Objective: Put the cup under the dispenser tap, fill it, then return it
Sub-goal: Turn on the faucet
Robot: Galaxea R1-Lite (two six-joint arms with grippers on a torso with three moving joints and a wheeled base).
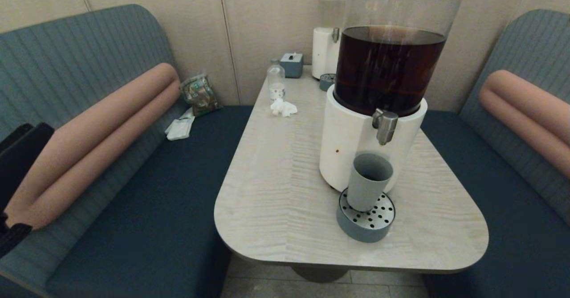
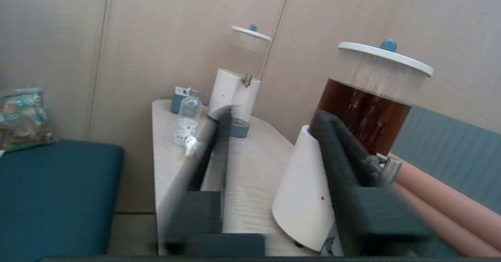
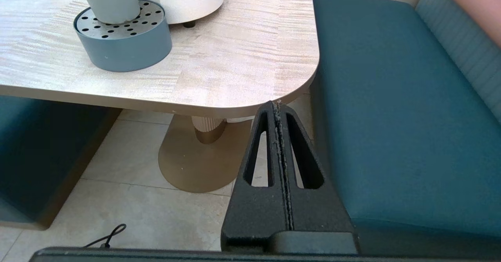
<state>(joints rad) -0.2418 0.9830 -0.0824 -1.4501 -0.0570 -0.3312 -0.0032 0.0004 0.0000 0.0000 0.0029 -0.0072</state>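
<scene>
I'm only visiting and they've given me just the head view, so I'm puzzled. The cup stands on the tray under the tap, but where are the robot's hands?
Observer: The right gripper is shut. It sits just off the near corner of the table, lower than the tabletop and over the floor.
Operator: And the other one?
Observer: The left gripper is open, pointing along the table towards the white base of the dispenser.
Operator: Anything on the floor?
Observer: A thin black cable lies on the tiles.
</scene>
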